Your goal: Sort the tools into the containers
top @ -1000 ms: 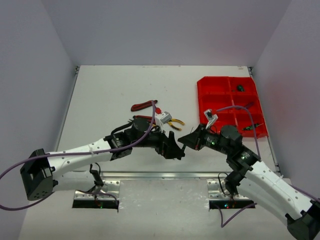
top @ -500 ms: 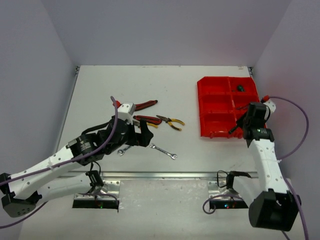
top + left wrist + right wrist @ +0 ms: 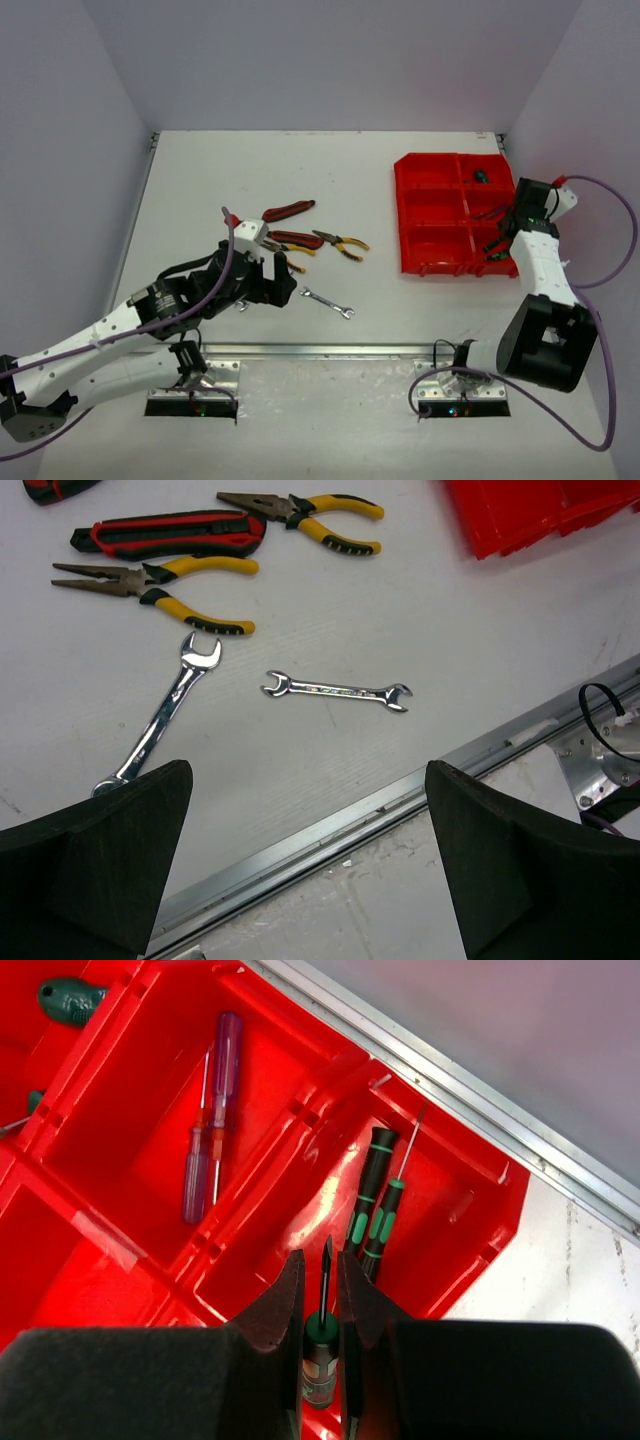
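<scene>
Screwdriver (image 3: pixel 320 1355), green-handled, is clamped in your right end effector (image 3: pixel 320 1270) over the red tray (image 3: pixel 110 1130), above its corner compartment holding two black-and-green screwdrivers (image 3: pixel 372 1210), at the table's (image 3: pixel 220 170) 3 o'clock side. Your left end effector (image 3: pixel 308 770) hangs spread wide over a small wrench (image 3: pixel 336 691) and a long wrench (image 3: pixel 165 720) at 6 o'clock.

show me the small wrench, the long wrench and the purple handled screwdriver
small wrench (image 3: pixel 335 691): left wrist view, middle of its shaft
long wrench (image 3: pixel 155 723): left wrist view, on its shaft
purple-handled screwdriver (image 3: pixel 226 1065): right wrist view, on its handle
</scene>
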`<state>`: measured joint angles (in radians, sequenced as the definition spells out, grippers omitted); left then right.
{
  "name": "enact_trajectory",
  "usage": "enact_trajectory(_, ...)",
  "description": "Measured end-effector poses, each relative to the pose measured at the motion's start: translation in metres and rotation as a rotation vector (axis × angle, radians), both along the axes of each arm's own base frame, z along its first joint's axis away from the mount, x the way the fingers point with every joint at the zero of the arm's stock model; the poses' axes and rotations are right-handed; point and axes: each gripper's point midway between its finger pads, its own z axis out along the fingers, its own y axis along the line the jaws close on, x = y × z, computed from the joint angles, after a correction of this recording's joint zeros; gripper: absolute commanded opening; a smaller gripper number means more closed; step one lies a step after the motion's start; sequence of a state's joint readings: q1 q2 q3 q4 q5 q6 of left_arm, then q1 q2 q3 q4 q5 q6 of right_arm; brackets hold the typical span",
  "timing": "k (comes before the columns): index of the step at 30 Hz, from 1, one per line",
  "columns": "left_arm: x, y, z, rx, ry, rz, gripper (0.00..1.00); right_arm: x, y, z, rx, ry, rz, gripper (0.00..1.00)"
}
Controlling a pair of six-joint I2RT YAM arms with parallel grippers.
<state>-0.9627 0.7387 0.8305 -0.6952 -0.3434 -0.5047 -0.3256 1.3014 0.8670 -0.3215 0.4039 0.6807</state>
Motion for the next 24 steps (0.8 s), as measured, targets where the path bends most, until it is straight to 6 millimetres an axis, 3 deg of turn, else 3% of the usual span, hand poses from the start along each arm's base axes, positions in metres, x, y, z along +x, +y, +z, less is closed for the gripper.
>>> enact_trajectory(9,-0.004,0.0,0.009,-0.039,-0.02,-0.022,1.0,0.025,-0.011,-0.005,-0.013,0.008,-0.003,0.0)
enact_trajectory(15,-0.006,0.0,0.016,-0.071,-0.04,-0.033,1.0,0.033,-0.014,-0.021,-0.003,0.006,-0.006,0.0)
enact_trajectory(24,-0.006,-0.003,0.013,-0.061,-0.029,-0.042,1.0,0.019,-0.016,-0.03,-0.005,0.055,-0.04,0.02)
